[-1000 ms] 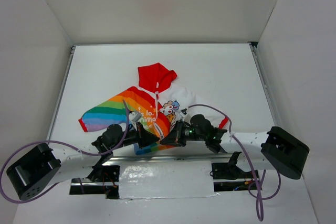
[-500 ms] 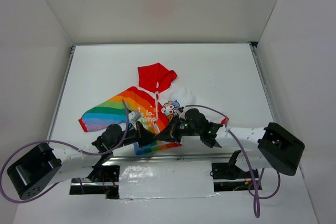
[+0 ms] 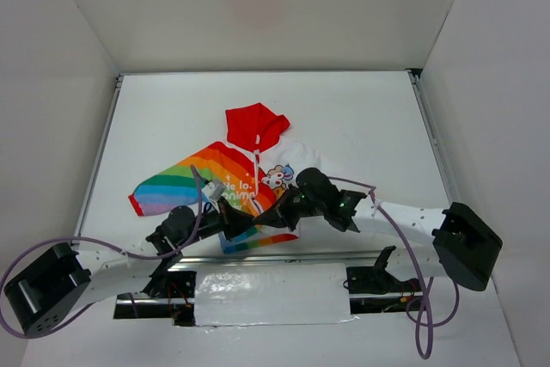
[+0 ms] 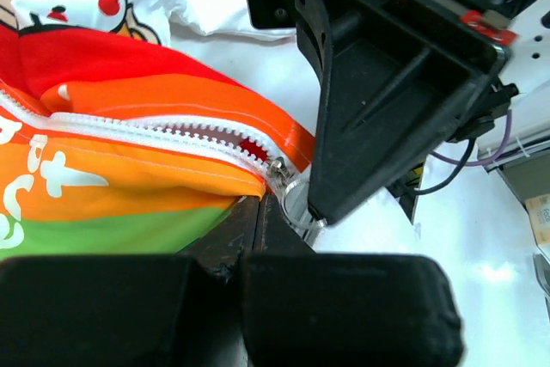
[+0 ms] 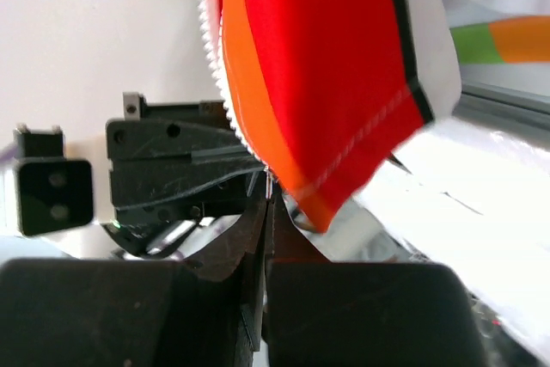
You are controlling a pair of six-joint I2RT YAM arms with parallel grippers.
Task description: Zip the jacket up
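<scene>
By the jacket (image 3: 234, 169) hem, left hand (image 4: 258, 211) and right hand (image 5: 268, 202) clench shut, their holds obscured.

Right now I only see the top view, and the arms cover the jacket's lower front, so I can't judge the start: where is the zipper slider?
Observer: The left wrist view shows the slider at the bottom corner of the jacket, by its orange stripe.
Operator: Does a pincer hold it?
Observer: The right pincer is shut at the clear pull ring hanging off it.
Operator: And the left?
Observer: The left pincer is shut on the jacket just beneath.
</scene>
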